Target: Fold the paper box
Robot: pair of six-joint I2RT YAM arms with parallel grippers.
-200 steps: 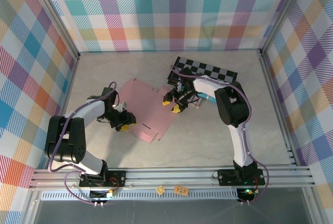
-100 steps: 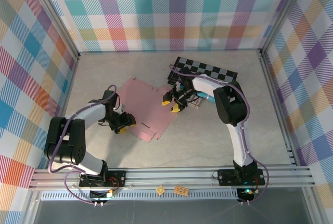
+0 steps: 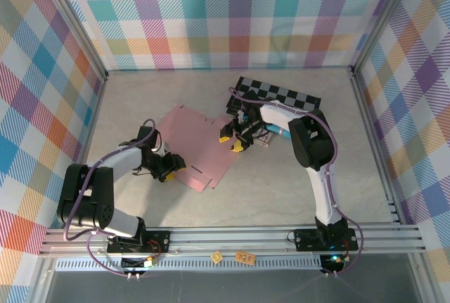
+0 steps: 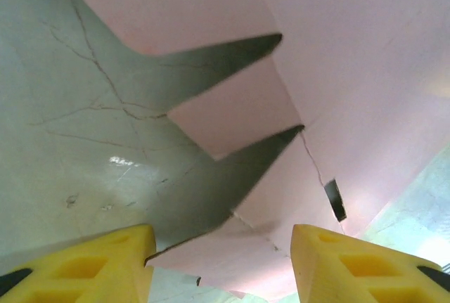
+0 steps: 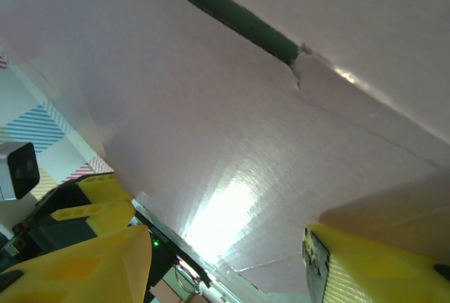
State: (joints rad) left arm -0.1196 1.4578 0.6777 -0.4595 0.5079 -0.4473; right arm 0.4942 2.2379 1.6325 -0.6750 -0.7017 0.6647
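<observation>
1. Top view: the paper box (image 3: 197, 141) lies as an unfolded pink sheet on the table (image 3: 281, 190), left of centre, with its far right corner near the checkered board (image 3: 278, 93).
2. Top view: the left arm runs from its base up to a raised elbow at the left, then its forearm stretches right and low. The left gripper (image 3: 169, 168) is at the sheet's near left edge.
3. Top view: the right arm stands tall from its base and bends at the elbow. It reaches left and down, which puts the right gripper (image 3: 232, 140) at the sheet's right edge, just in front of the board.
4. Left wrist view: the left gripper (image 4: 219, 241) points mostly down at the table (image 4: 70, 141). Its yellow fingers (image 4: 105, 261) are spread wide, and a tab of the paper box (image 4: 337, 71) lies in the gap between them. Notched flaps and a small dark slot (image 4: 335, 200) show on the sheet.
5. Right wrist view: the right gripper (image 5: 225, 236) has its jaws set wide apart, gripping nothing. The pink paper box (image 5: 211, 120) is close in front of it, crossed by a crease and a dark gap.
</observation>
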